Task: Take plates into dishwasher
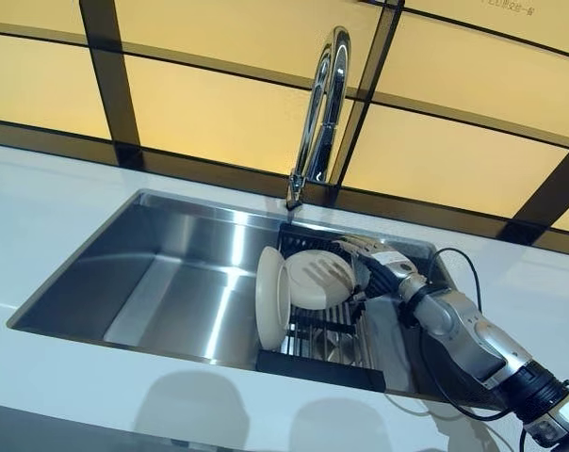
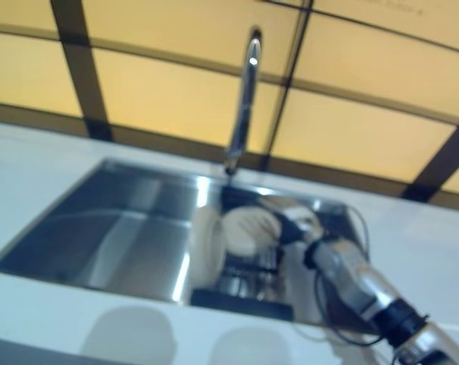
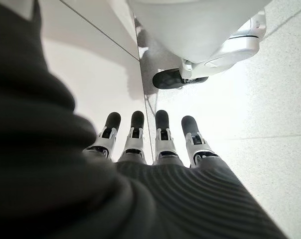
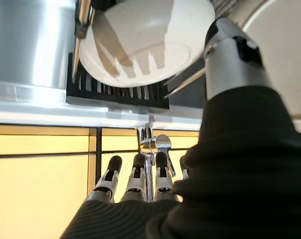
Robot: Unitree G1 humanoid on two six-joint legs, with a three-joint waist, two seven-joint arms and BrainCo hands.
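Two cream plates stand on edge in a black dish rack [image 1: 318, 365] at the right end of the steel sink [image 1: 162, 282]. The nearer plate [image 1: 271, 298] shows mostly its rim. The second plate [image 1: 315, 280] faces my right hand [image 1: 371, 262], which reaches into the sink from the right, close beside it; finger shadows fall on its face. In the right wrist view the same plate [image 4: 145, 40] lies just past the thumb [image 4: 230, 55], and the fingers [image 4: 135, 179] are straight, holding nothing. My left hand [image 3: 160, 142] shows only in its wrist view, with straight fingers over pale floor.
A tall chrome faucet [image 1: 324, 94] rises behind the rack. White countertop [image 1: 49, 207] surrounds the sink, with a yellow panelled wall [image 1: 219, 113] behind. The left part of the sink basin holds nothing.
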